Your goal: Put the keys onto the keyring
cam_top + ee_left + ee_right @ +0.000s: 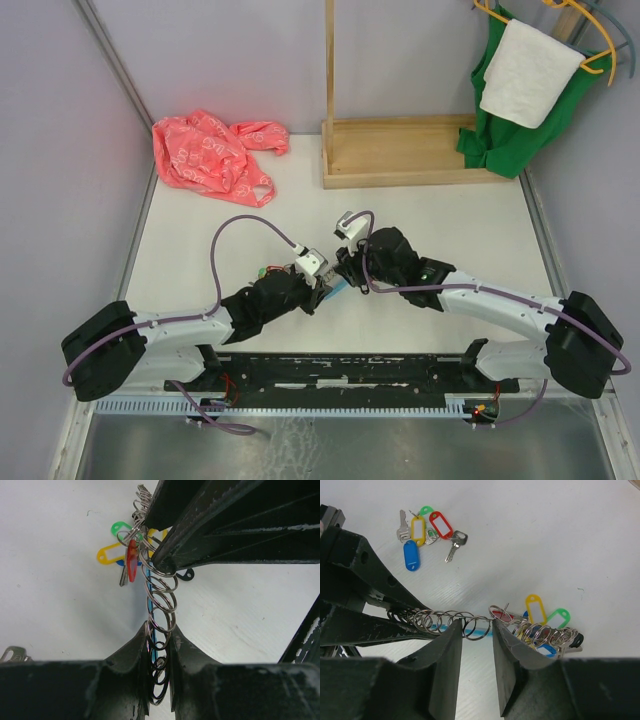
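Keyring [161,605] stretches between the left gripper [159,635] and right gripper [477,640], left clamped on its coil, right still closing on it. It looks light, springy and slippery, so pinch it crosswise. Loose keys [427,530] lie beyond right's fingertips.

A pink bag [207,152] lies left of a wooden stand [400,152].

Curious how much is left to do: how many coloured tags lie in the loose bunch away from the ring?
4: green tag at the far end, red tag beside it, yellow tag just below green, blue tag nearest the camera. Others may hide underneath.
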